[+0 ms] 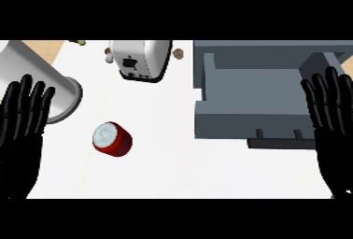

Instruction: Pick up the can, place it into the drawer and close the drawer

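Observation:
A red can (112, 138) with a silver top stands on the white counter, left of centre. The grey drawer (251, 116) is pulled open at the upper right, its inside bare, with a dark handle (279, 141) on its front. My left hand (21, 126) rests open at the left edge, fingers up, well left of the can. At the right edge my right hand (333, 121) is likewise open with fingers up, overlapping the drawer's right side. Neither hand touches the can.
A silver toaster (141, 59) stands at the back centre. A large grey cylinder (41, 79) stands at the back left, partly behind my left hand. Small items (179, 53) sit next to the toaster.

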Controlling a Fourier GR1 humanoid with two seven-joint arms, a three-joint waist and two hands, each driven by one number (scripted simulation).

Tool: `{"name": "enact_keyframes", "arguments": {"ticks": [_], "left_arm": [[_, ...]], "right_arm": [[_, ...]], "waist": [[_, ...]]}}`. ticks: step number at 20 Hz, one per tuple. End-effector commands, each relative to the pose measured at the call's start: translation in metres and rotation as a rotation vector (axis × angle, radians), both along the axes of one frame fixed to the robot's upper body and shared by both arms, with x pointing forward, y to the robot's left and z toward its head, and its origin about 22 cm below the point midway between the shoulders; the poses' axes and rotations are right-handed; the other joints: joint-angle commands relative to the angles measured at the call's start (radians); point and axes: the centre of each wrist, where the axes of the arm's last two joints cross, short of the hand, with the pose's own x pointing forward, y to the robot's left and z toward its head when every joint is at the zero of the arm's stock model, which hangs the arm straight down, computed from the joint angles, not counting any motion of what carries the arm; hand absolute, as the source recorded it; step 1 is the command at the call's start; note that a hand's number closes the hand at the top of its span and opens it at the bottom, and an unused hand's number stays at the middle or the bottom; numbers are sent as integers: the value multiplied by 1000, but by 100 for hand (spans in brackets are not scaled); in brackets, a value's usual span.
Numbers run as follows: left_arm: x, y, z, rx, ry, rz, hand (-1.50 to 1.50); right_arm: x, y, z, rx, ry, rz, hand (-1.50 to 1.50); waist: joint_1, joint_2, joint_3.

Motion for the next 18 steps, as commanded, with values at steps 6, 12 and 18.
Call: {"name": "enact_keyframes", "arguments": {"ticks": [6,12,18], "left_arm": [[-3,-52,12,-2,-96,-941,-150],[10,41,-6,232,237,-1050,-150],[40,111,17,240,254,-1082,-150]], "right_arm": [[4,-2,-1,-20,-30,-13,-150],[-7,-26,-32,-3,308,-186,-150],[-26,-29,-35,-10,341,-195,-150]], "waist": [[-103,-6,-46],[-43,-8,-41],[-33,-12,-38]]}}
